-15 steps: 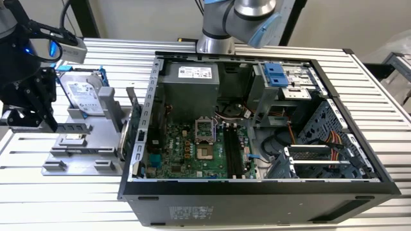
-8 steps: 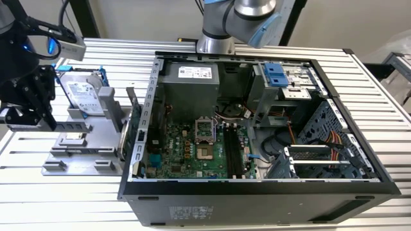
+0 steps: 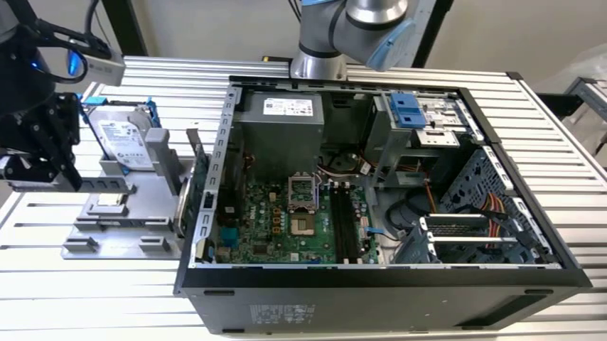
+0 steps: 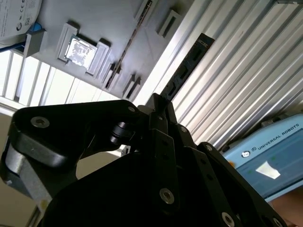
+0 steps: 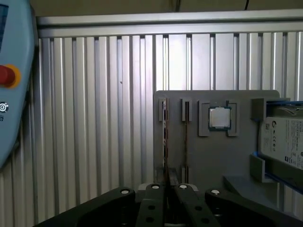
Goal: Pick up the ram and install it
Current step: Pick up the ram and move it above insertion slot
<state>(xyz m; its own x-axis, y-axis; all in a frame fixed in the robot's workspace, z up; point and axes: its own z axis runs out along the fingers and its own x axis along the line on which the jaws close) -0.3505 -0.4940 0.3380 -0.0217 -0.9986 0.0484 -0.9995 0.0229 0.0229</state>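
The ram (image 5: 164,142) is a thin stick, edge-on in the first wrist view, running from my fingertips out over the grey holder tray (image 5: 208,156). The second wrist view shows its dark face (image 4: 189,61) raised beside the tray's edge. My gripper (image 5: 168,185) is shut on its middle. In the exterior view the gripper (image 3: 43,177) hangs at the far left, above the tray's (image 3: 114,227) left end, with the ram (image 3: 43,186) as a dark bar under it. The open computer case (image 3: 379,284) lies to the exterior view's right, its long memory slots (image 3: 346,227) beside the processor socket.
A second thin stick (image 5: 185,137) stands in the tray beside a square silver processor (image 5: 219,117) and a silver hard drive (image 3: 124,138) in a blue frame. A pale blue control pendant (image 5: 14,80) lies on the ribbed metal table. The arm's base (image 3: 318,64) stands behind the case.
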